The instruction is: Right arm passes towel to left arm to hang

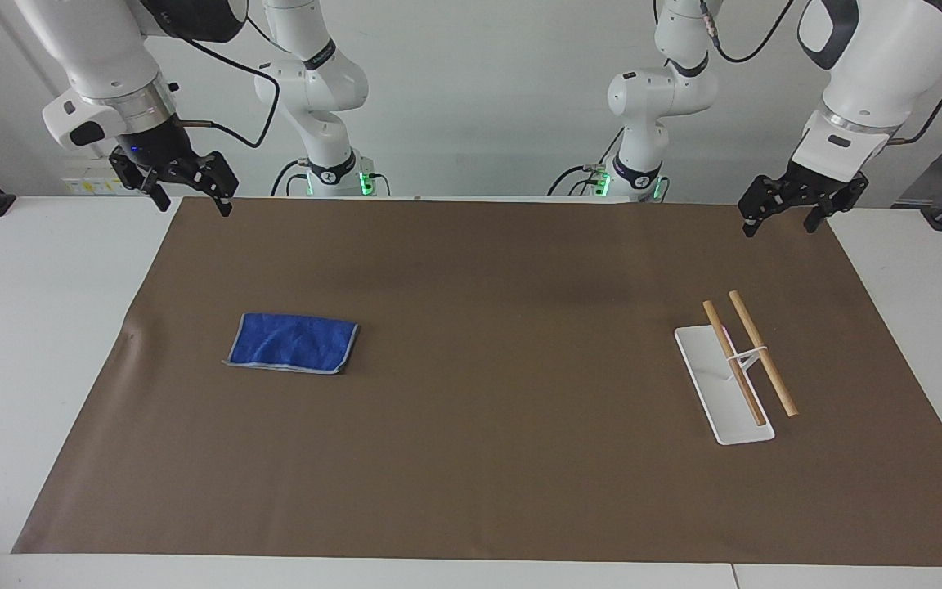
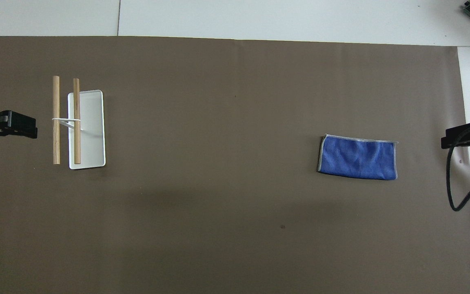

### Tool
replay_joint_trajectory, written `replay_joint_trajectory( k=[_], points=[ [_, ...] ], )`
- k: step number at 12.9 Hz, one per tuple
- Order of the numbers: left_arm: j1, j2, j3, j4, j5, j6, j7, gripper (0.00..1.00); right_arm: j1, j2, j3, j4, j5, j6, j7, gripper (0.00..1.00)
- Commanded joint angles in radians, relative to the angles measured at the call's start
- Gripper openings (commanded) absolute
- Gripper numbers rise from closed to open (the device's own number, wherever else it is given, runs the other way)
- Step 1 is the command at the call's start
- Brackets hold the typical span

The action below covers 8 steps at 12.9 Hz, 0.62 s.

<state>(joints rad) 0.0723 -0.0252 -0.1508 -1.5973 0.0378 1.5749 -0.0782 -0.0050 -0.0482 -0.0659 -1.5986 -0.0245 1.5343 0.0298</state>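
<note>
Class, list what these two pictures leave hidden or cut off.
- Overhead view: left gripper and right gripper are cut by the side edges; arms unseen.
- Facing view: both arms' upper parts run off the top edge.
- Towel: underside hidden; it lies folded.
- Rack: upright too thin.

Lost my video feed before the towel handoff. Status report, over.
Both end effectors open, empty, raised: right, left. Towel folded flat on brown mat, right arm's end. Rack at left arm's end, bare. Nothing between them.
</note>
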Motion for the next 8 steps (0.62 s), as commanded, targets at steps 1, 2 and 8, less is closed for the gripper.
replay_joint_trajectory(
  k=[1, 2, 8],
  points=[
    [-0.003, -0.03, 0.008, -0.03, -0.01, -0.001, -0.006, 1.0, -0.003, 0.002, 0.001, 0.011, 0.006, -0.009, -0.004, 1.0],
    [-0.003, -0.03, 0.008, -0.03, -0.01, -0.001, -0.008, 1.0, -0.003, 0.002, 0.001, 0.009, 0.006, -0.013, -0.004, 1.0],
    [0.0, -0.03, 0.011, -0.03, -0.01, -0.003, -0.011, 1.0, -0.003, -0.001, 0.001, 0.0, 0.006, -0.003, -0.002, 1.0]
  ],
)
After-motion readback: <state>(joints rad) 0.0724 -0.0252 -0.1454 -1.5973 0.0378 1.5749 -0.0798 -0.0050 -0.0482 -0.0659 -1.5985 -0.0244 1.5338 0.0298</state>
